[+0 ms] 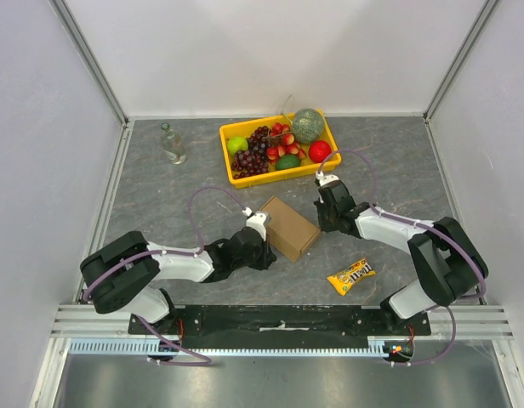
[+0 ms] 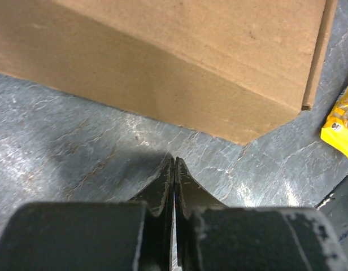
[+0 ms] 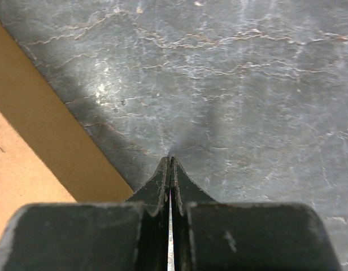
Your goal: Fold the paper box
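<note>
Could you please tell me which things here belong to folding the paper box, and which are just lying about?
For the job:
- paper box, standing as a carton
- left gripper and right gripper, both shut, holding nothing

Just lying about:
- yellow fruit tray
- clear bottle
- yellow candy packet

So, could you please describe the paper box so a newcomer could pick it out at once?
On the grey table, find the yellow fruit tray at the far side. Just nearer than it, about mid-table, sits the paper box. It is the only plain brown, unprinted carton; the small packet nearby is yellow and printed.
</note>
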Robot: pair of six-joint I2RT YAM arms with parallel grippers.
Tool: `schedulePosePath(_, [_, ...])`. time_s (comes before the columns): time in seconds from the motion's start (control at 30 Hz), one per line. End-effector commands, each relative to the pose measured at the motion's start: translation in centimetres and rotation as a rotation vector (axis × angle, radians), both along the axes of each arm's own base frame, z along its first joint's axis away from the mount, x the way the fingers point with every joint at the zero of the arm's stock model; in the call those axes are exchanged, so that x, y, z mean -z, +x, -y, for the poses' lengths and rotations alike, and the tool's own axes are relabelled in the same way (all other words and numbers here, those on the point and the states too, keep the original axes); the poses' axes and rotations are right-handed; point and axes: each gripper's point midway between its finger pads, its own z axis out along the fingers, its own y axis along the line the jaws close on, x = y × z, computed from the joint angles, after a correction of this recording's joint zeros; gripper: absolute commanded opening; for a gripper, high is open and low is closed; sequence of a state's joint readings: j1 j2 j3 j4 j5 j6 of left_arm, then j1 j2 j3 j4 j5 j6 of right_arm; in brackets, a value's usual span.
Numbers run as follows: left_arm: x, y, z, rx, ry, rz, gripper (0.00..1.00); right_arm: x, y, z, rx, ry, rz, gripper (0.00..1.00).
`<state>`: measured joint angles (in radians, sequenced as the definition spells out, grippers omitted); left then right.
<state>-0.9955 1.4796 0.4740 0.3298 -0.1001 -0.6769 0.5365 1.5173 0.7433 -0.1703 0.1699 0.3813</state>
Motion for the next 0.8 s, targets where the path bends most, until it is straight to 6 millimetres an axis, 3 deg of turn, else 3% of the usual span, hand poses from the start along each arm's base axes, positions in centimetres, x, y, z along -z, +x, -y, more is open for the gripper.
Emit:
schedulePosePath(0.0, [-1.1,0.4,2.1,0.006,-0.075,-0.004,0.02,-1.0,0.7,-2.9,-0.13,0.111,0.01,0.0])
schedulePosePath(0.2, [-0.9,0.5,2.8,0.013,-0.078,-0.015,0.02,-0.5,-1.5,-4.3,-0.198,0.195,-0.06,0.0])
schedulePosePath(0.57, [0.6,0.3,2.5,0.008,-0.045,-0.049,0.02,-0.4,-4.7,-4.7,-0.203,0.298,-0.127,0.0])
schedulePosePath(0.77, [0.3,0.4,2.8,0.01,-0.056,-0.047,0.02,-0.3,-6.7,-5.4,-0.203,0.363,-0.161,0.0])
